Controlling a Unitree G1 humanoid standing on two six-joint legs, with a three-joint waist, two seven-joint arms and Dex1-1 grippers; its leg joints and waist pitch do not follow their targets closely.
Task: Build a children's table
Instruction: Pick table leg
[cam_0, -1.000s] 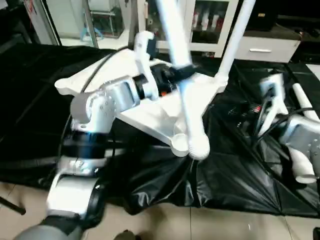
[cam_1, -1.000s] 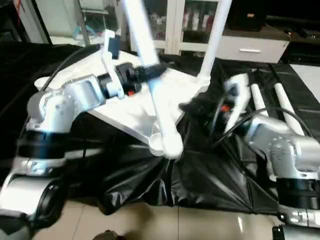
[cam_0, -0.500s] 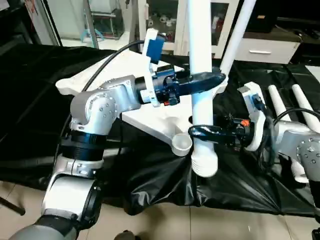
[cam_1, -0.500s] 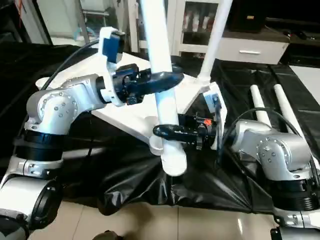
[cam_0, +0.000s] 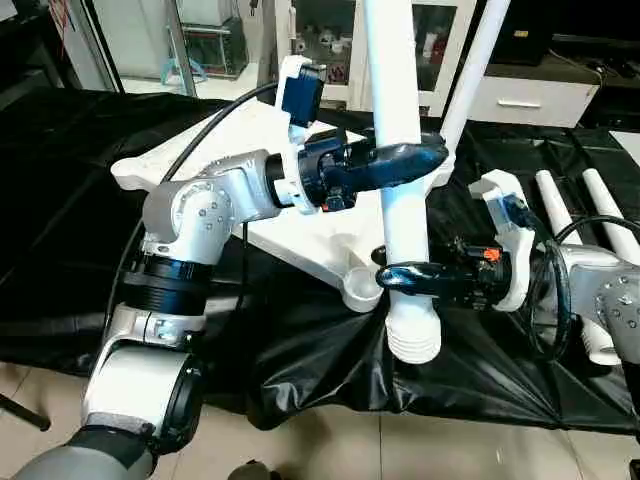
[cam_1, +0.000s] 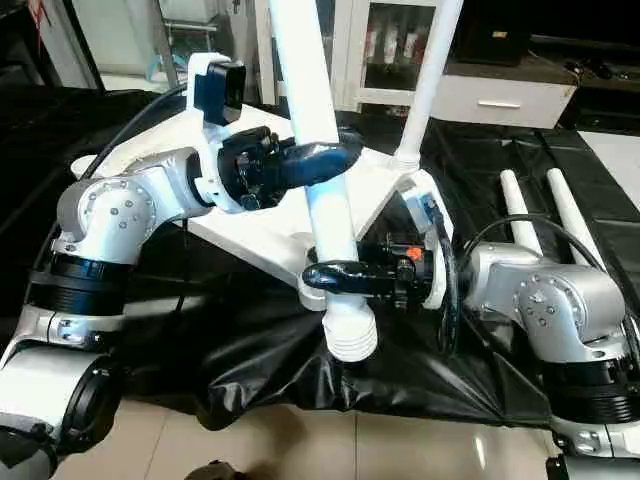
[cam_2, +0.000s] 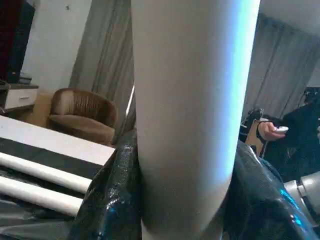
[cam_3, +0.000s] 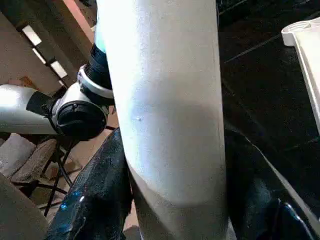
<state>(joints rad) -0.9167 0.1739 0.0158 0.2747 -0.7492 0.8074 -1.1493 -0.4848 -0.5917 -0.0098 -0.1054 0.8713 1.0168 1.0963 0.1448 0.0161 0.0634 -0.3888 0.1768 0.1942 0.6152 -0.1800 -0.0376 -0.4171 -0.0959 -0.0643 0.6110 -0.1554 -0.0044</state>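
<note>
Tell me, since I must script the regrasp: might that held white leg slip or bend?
Probably stiff: the leg stays straight between the left end effector and right end effector. Its smooth surface may slide through a loose grip.

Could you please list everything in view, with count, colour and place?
Tabletop: one, white, underside up on the black cover.
Held leg: one, white, near upright, ribbed end hanging beside the near corner socket.
Fitted leg: one, white, standing in the far corner.
Spare legs: two, white, lying on the robot's right.
Black cover: one, over the work surface.
Armchair: one, brown, background.
Person: one, dark clothing, holding something small.
Left gripper: black jaws around the leg, higher.
Right gripper: black jaws around it, lower.
</note>
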